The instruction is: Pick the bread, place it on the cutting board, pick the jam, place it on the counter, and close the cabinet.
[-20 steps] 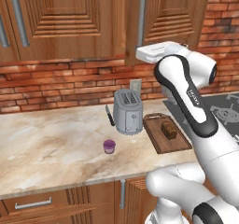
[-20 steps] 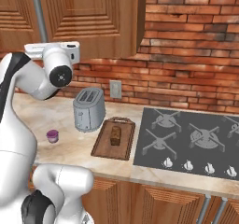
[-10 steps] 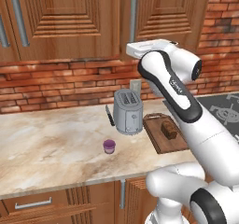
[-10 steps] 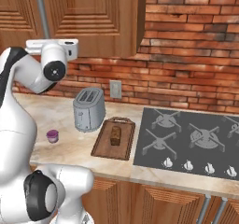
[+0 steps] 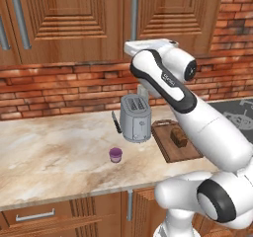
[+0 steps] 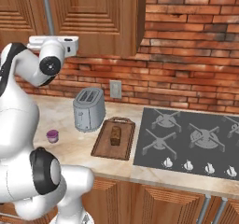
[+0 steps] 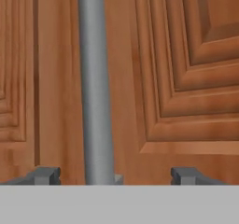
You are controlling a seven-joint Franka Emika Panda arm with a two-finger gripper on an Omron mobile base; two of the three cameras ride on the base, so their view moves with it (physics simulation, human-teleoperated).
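With the bread on the cutting board and the jam on the desk, my hand, fingers apart, faces the cabinet handle, and pulling back carelessly could snag the bar and swing the door open.

Cabinet: reddish-brown wood, stepped panels; handle plain grey. Worktop: beige and cream marbling. Jam: purple jar, paler lilac lid. Bread: dark brown, on a dark brown cutting board. Toaster: grey. Wall: red brick. Stovetop: dark grey.
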